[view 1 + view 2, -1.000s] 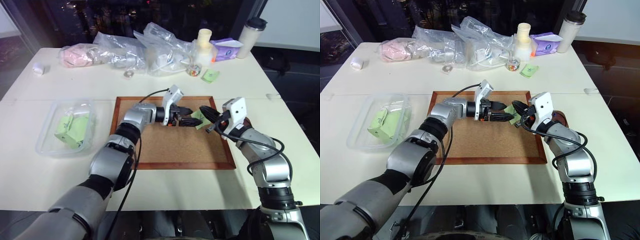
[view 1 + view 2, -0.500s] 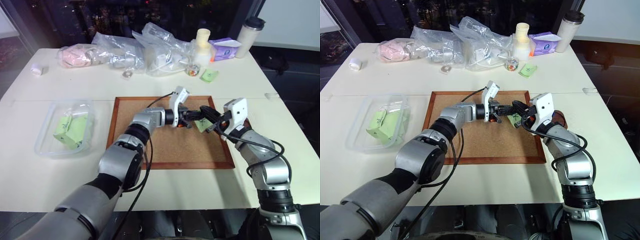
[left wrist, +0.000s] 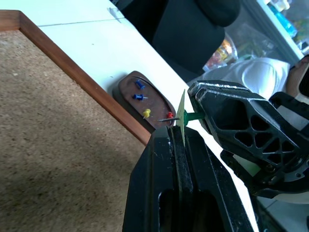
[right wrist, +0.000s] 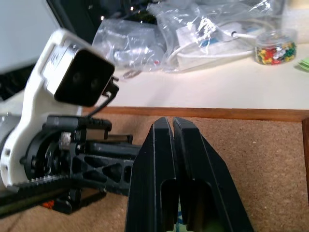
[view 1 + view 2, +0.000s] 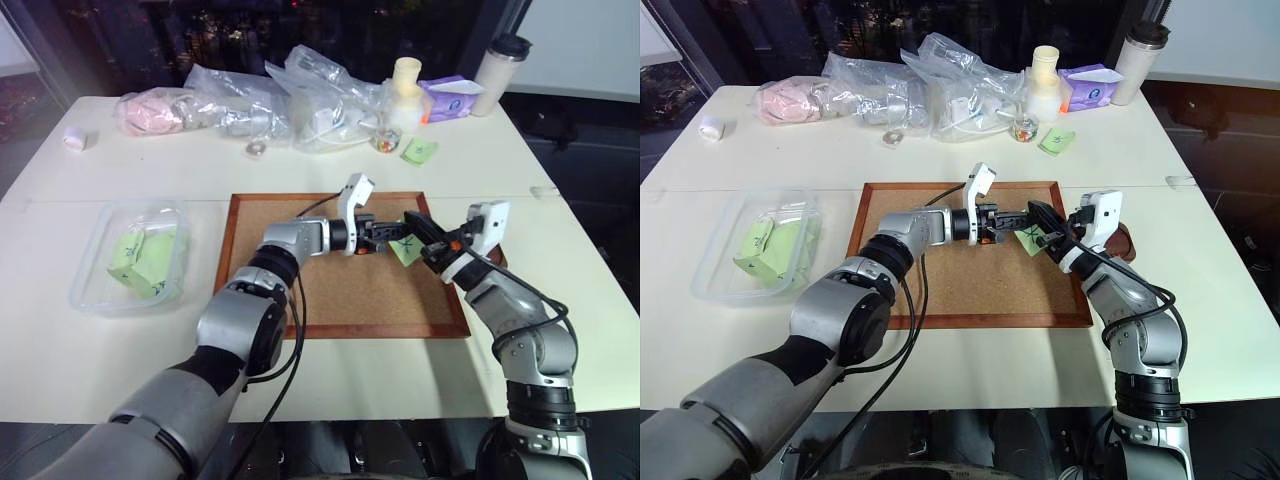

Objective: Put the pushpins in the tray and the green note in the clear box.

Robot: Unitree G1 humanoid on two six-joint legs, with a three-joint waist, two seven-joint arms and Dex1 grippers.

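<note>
Head view: over the corkboard [image 5: 330, 290], the left pincer [image 5: 385, 233] has just clamped shut on the green note [image 5: 405, 248]. The right pincer [image 5: 420, 232] stays closed on its pin.

Left wrist view: tray [image 3: 145, 99] holds four pushpins [image 3: 140, 91]; separation can follow.

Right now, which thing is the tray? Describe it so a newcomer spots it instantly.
Find the wood-framed corkboard mid-table. Just off its right edge, under the right gripper, sits the tray: a small, dark reddish-brown dish holding coloured pushpins. The clear box of green papers lies on the opposite side.
</note>
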